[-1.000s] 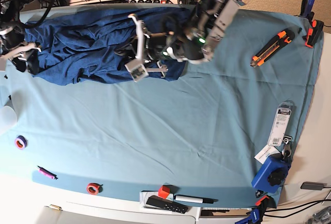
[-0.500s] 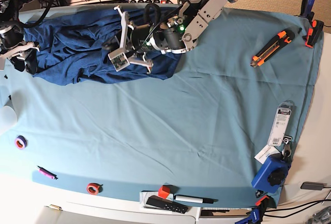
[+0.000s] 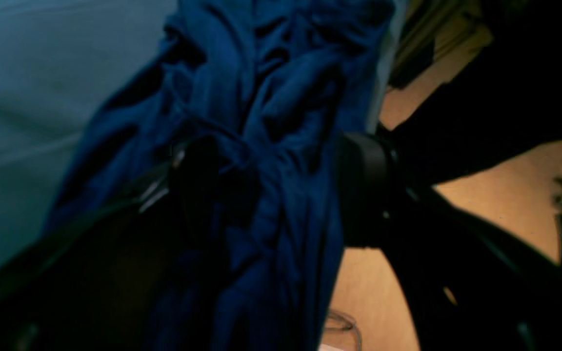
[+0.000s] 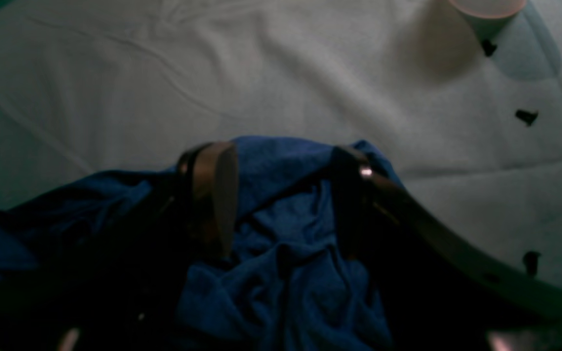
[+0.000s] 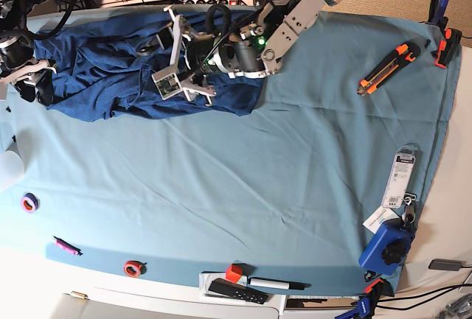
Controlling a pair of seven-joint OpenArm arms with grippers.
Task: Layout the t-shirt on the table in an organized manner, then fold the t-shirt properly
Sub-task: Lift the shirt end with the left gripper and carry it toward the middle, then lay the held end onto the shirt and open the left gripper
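The t-shirt (image 5: 110, 65) lies bunched and creased along the far left part of the table (image 5: 295, 164), a dark blue heap stretching from the left edge toward the middle; the left gripper (image 5: 171, 52) sits over the heap's right half with its pale fingers spread wide, folds of fabric lying under them with nothing pinched; in the left wrist view the cloth (image 3: 261, 146) shows through the gap; the left arm reaches in from the far side, slanting down and leftward, well above the cloth; the right gripper (image 5: 33, 76) hangs over the heap's left end, jaws also wide, hovering well above the shirt (image 4: 281, 243); its arm enters from the far left corner.
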